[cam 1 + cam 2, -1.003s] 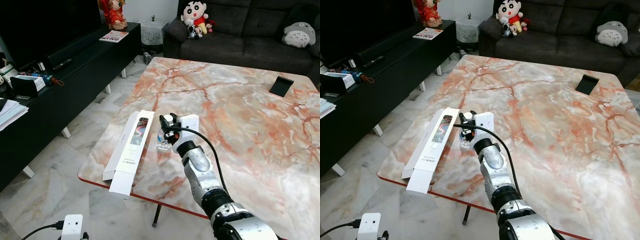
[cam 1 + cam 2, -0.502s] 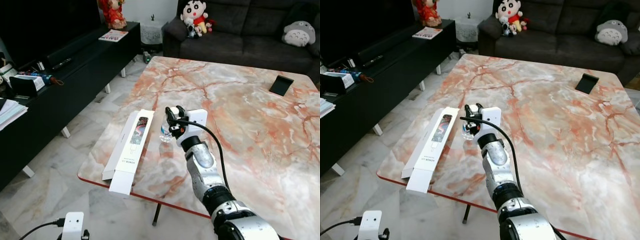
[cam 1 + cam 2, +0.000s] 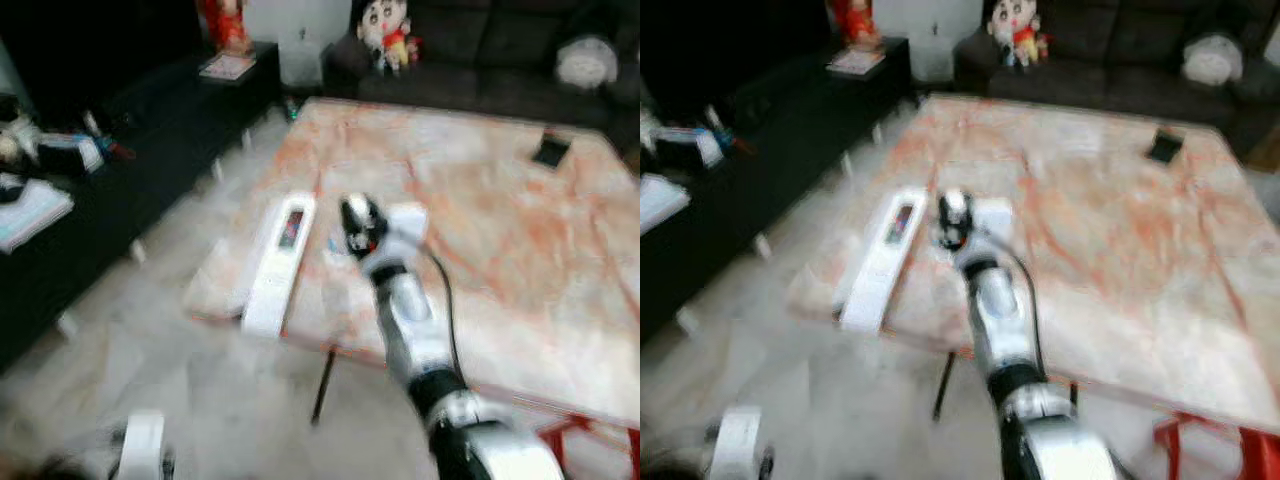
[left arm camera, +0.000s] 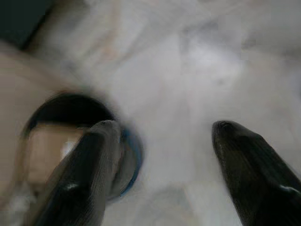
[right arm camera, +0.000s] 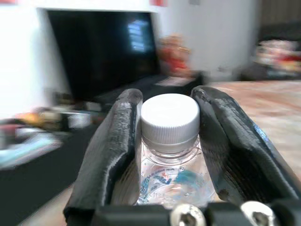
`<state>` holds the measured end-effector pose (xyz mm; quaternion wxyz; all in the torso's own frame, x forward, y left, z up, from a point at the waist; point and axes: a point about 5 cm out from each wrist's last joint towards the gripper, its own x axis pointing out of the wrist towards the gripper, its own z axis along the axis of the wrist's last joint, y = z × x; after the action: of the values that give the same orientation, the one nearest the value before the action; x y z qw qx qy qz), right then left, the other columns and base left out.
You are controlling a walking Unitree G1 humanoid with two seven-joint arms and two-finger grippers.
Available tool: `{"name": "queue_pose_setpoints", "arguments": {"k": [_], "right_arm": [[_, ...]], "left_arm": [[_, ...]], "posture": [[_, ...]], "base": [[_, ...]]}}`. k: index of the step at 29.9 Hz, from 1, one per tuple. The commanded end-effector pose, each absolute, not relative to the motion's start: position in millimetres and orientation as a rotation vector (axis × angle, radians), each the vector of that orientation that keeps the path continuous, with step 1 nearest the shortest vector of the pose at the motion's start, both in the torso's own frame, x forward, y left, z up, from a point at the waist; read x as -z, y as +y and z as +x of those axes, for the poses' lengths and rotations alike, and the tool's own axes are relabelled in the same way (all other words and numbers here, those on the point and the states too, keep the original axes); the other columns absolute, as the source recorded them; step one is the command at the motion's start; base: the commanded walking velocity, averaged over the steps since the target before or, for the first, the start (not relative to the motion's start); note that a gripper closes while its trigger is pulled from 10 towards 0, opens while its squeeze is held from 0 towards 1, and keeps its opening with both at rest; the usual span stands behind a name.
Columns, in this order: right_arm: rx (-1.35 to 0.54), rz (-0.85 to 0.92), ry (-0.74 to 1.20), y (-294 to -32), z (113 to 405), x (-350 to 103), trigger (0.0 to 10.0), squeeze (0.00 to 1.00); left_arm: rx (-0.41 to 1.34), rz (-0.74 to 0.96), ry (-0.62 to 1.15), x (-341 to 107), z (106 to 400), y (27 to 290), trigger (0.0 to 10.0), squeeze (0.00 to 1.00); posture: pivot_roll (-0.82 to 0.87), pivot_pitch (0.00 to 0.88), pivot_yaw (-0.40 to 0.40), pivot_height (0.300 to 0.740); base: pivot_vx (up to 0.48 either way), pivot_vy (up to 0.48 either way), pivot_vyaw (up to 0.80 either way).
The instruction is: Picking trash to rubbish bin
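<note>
A small clear plastic water bottle with a white cap stands upright between the two black fingers of my right gripper, which is shut on it. The gripper holds it above the near left part of the marble table; both eye views are blurred. In the left wrist view my left gripper is open, high over pale floor tiles, with nothing between its fingers. A round dark-rimmed thing with a blue edge lies beside one finger; what it is cannot be made out.
A long white box lies along the table's left edge. A black phone rests at the far right of the table. A dark TV cabinet runs along the left, a dark sofa at the back. Red legs show bottom right.
The right gripper has lifted the bottle off the table and carried it a little away from me. The whole picture has since shifted and blurred, so the camera is moving.
</note>
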<state>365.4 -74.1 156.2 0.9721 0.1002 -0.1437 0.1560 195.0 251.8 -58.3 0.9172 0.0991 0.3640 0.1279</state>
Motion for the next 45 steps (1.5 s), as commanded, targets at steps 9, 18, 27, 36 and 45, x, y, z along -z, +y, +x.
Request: {"name": "queue_pose_setpoints", "arguments": {"k": [9, 18, 27, 36, 45], "right_arm": [[-0.288, 0.204, -0.315, -80.7, 364.8, -158.4, 10.0, 0.00], [-0.251, 0.184, -0.294, -93.7, 362.3, -149.5, 10.0, 0.00], [-0.182, 0.170, -0.237, -114.4, 356.9, -130.6, 10.0, 0.00], [-0.108, 0.136, -0.028, -140.5, 337.8, -78.2, 10.0, 0.00], [-0.005, 0.157, 0.444, -164.4, 278.6, 13.4, 10.0, 0.00]], "left_arm": [[-0.268, 0.200, 0.836, 70.6, 174.4, 251.3, 10.0, 0.00], [-0.271, 0.194, 0.834, 70.9, 174.1, 250.7, 10.0, 0.00], [-0.266, 0.194, 0.824, 71.0, 175.0, 247.2, 10.0, 0.00], [-0.267, 0.194, 0.829, 72.0, 173.4, 246.6, 10.0, 0.00], [-0.270, 0.180, 0.836, 73.4, 172.0, 244.3, 10.0, 0.00]], "posture": [[0.00, 0.000, 0.002, 0.740], [-0.01, 0.000, 0.000, 0.740], [-0.02, 0.000, 0.001, 0.740], [-0.02, 0.000, -0.005, 0.740], [-0.02, 0.000, -0.010, 0.740]], "base": [[-0.263, 0.000, 0.00], [-0.260, 0.000, 0.00], [-0.251, 0.000, 0.00], [-0.027, 0.000, 0.00], [0.000, 0.000, 0.00]]}}
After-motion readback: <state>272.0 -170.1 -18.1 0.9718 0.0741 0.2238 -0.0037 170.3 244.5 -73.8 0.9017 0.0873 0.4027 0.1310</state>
